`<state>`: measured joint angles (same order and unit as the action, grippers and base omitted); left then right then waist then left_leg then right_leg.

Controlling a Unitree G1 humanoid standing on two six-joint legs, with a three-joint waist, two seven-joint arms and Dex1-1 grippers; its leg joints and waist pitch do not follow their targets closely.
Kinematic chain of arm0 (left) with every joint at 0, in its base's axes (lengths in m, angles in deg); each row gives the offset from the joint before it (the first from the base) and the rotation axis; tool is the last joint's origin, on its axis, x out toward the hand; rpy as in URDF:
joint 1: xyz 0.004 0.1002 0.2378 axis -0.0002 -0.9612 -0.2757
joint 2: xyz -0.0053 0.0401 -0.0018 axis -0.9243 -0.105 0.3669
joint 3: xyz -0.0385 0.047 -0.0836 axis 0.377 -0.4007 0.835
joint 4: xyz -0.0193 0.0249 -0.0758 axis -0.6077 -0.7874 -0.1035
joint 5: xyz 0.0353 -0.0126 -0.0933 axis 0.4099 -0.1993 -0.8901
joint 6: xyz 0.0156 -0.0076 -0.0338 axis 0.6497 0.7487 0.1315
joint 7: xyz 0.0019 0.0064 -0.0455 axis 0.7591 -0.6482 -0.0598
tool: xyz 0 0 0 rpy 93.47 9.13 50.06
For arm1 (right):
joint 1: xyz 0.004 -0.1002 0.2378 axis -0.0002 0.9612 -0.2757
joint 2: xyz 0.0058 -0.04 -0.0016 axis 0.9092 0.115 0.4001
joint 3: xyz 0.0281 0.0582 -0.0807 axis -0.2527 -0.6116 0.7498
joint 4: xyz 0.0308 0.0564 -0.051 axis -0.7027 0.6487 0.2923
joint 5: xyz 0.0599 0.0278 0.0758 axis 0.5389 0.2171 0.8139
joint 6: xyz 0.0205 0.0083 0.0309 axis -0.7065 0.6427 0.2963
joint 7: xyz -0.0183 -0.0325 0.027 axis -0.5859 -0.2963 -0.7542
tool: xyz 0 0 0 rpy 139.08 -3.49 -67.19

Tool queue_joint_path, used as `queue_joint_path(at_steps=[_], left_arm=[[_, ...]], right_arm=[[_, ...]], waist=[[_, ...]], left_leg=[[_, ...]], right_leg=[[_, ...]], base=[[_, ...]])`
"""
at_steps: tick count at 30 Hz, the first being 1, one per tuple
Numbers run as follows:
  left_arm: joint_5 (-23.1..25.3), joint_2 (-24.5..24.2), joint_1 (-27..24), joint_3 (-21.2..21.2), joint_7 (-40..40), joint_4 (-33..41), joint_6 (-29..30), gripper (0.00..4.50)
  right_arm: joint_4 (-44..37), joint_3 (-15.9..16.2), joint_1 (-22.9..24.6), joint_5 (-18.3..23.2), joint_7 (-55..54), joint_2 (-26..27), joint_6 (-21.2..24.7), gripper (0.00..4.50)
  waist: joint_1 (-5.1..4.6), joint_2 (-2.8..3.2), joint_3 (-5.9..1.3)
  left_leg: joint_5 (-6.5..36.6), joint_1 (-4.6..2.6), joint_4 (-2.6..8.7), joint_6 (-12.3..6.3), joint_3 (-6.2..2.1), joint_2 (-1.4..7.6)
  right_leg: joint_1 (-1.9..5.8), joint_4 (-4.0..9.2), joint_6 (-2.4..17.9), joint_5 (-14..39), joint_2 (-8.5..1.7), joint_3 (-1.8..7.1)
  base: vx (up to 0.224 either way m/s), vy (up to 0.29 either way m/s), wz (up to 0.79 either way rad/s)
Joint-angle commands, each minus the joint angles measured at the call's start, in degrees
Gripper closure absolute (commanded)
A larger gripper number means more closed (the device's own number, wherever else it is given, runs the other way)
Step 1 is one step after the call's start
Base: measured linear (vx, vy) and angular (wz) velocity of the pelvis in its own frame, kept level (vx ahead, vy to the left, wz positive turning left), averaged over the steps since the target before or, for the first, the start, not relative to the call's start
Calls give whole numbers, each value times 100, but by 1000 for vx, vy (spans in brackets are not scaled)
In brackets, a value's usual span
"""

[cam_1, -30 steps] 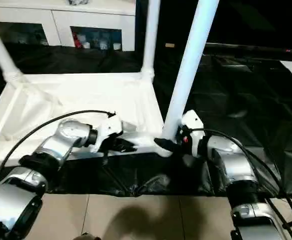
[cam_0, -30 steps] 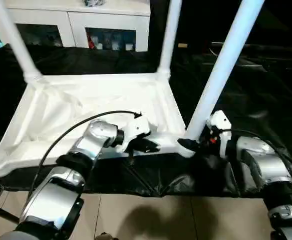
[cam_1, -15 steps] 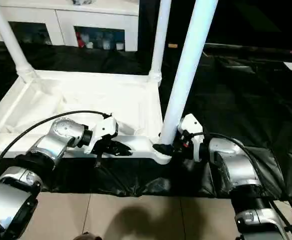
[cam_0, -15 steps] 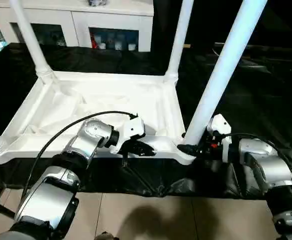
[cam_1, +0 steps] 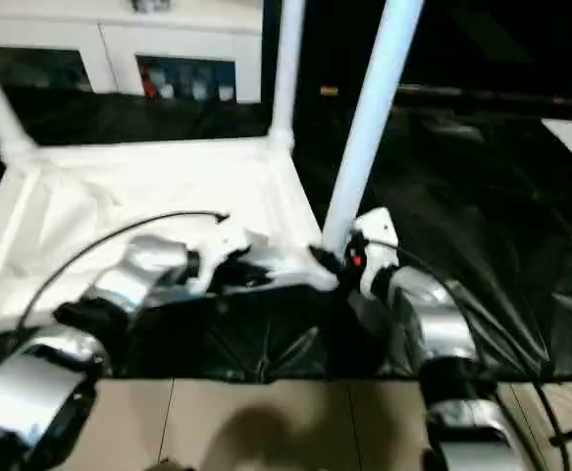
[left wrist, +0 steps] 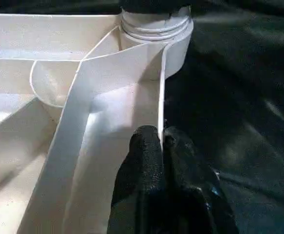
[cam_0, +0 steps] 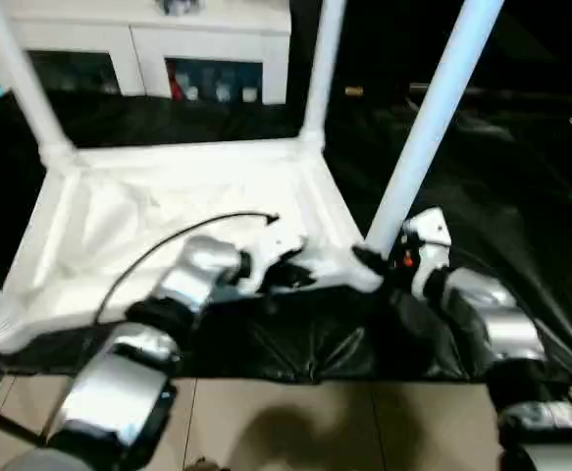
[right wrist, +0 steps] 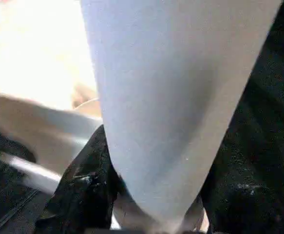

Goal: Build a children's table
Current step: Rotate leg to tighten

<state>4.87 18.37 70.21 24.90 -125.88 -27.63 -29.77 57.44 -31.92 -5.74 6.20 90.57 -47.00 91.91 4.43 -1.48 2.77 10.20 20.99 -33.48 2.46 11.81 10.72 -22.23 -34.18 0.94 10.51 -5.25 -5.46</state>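
Note:
The white children's table (cam_0: 168, 216) lies upside down on a black cloth, ribbed underside up. Its legs stand upright in the corner sockets. These are the near right leg (cam_0: 433, 118), the far right leg (cam_0: 322, 69), the far left leg (cam_0: 21, 88) and the near left leg. My left gripper (cam_0: 290, 277) is shut on the table's near rim (left wrist: 159, 87), close to the near right corner socket (left wrist: 154, 29). My right gripper (cam_0: 369, 260) is shut on the base of the near right leg (right wrist: 171, 97), with a black finger (right wrist: 81, 190) on each side of it.
A white glass-doored cabinet (cam_0: 217, 39) stands behind the table. The black cloth (cam_0: 521, 196) spreads wide to the right and hangs in folds over the near edge. Beige floor tiles (cam_0: 315, 422) show below my forearms.
The whole picture has shifted and blurred, so the camera has moved. The left gripper keeps the same hold on the rim, and the right has just closed on the leg.

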Motion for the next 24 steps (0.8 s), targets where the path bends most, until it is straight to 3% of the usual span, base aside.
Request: queue_joint_path(at_steps=[1,3,8,9,12,18,24], left_arm=[[-145,513,339,143,739,35,70,450],[-110,672,419,166,1156,-46,119,450],[-59,813,434,136,1292,-62,81,450],[-53,822,426,119,1269,-59,68,450],[-64,793,389,106,1131,-30,22,450],[-175,636,288,66,636,65,-186,450],[-268,408,127,36,-40,244,-342,450]], right_arm=[[383,347,-75,78,-263,628,176,257],[767,182,-303,-8,-992,877,87,257],[1077,162,-494,-150,-1329,1109,-195,257],[1098,171,-522,-171,-1332,1156,-252,201],[1093,121,-565,-64,-1155,1225,-284,181],[1137,257,-608,-192,-875,1001,-432,119],[934,470,-462,-225,232,587,-405,119]], waist=[[-27,-1,-337],[-34,-9,-340],[-61,-21,-363],[-72,-28,-353],[-80,-22,-345],[-101,-10,-353],[-118,-24,-363]], left_leg=[[1344,-114,434,-5,-183,338],[1256,-106,421,-48,-172,327],[998,-80,401,-230,-160,312],[1036,-80,402,-257,-155,308],[1142,-84,411,-295,-163,319],[1115,-81,409,-290,-162,320],[941,-56,376,-491,-151,306]], right_leg=[[182,427,1262,1322,-469,349],[194,425,1272,1225,-471,355],[230,379,1360,780,-463,345],[237,397,1350,846,-458,340],[237,415,1309,1014,-463,343],[240,398,1347,884,-460,347],[276,362,1484,570,-453,338]], base=[[0,0,0],[0,0,0],[0,0,0],[0,0,0],[0,0,0],[0,0,0],[0,0,0]])
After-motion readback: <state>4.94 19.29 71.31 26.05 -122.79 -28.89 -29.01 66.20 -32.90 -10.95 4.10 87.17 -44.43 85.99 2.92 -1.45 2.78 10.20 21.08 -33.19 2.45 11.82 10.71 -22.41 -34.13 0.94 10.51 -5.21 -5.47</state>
